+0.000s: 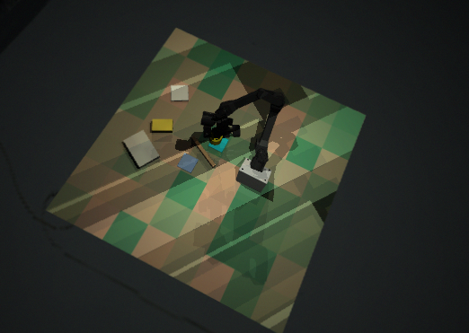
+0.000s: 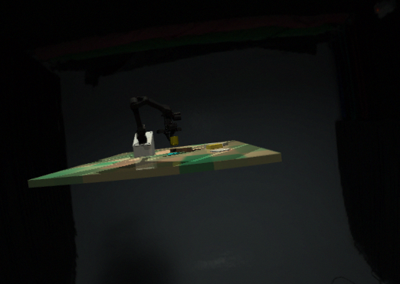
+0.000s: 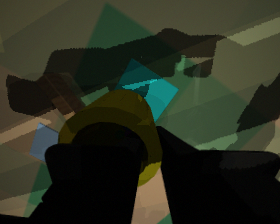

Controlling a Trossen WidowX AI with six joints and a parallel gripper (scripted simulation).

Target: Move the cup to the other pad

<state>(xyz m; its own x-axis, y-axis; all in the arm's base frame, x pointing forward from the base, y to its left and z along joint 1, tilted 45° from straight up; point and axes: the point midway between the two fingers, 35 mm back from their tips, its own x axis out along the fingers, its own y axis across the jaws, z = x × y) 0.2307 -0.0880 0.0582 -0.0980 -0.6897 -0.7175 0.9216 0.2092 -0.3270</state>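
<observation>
Green-and-tan checkered table [image 1: 135, 232] carries 2 pads — cyan [image 1: 219, 145], blue [image 1: 188, 162] — and the arm's base [image 1: 253, 175].

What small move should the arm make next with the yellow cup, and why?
Probably a short shift to centre it over the cyan pad, then a slow, upright descent. The tool is shut on the yellow cup, which hangs above the table in the exterior view, with the pad just ahead of it in the wrist view.

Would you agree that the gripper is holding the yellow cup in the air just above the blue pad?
Not quite: the gripper does hold the yellow cup in the air, but above the cyan pad, as the wrist view shows; the blue pad lies off to the side.
</observation>
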